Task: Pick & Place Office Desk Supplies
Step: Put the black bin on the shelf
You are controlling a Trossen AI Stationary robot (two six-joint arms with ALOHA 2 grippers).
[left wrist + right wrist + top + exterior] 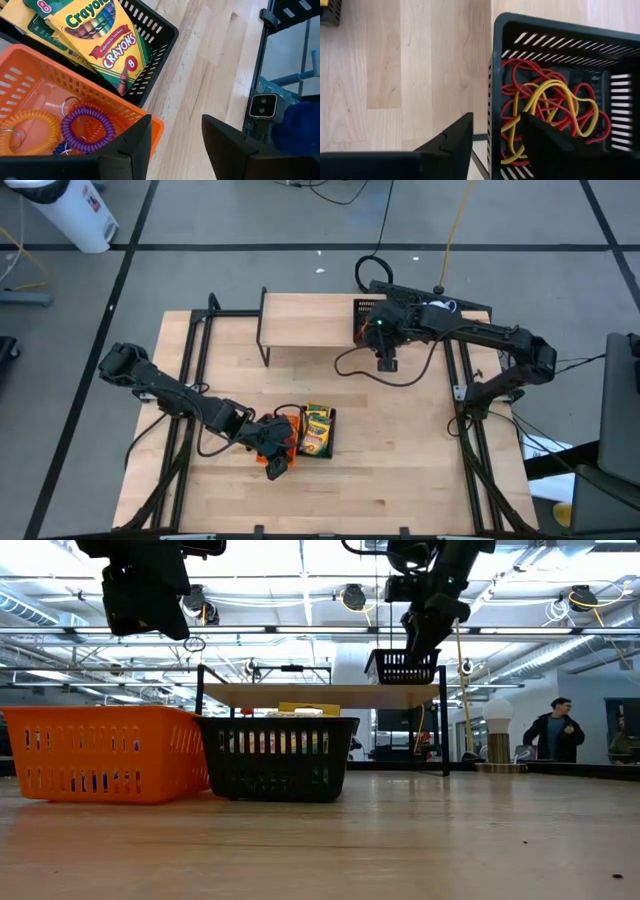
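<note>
An orange mesh tray [283,442] [30,80] rests on the table and holds purple, orange and blue coil loops [85,127]. Beside it stands a black mesh tray [318,430] [160,35] with yellow-and-green crayon boxes [107,37]. My left gripper [175,140] [275,460] is open and empty above the orange tray's corner. A second black tray [560,85] [403,665] with red and yellow rubber bands [550,110] stands on the raised wooden shelf [310,320]. My right gripper [495,137] [418,640] is open just above this tray's side wall, one finger over the inside and one outside.
The wooden shelf on black legs stands at the table's far middle. Black frame rails [195,370] run along the table's left and right sides. A black cable [370,370] loops under the right arm. A person [555,730] stands in the room beyond the table. Bare wood lies at the near side.
</note>
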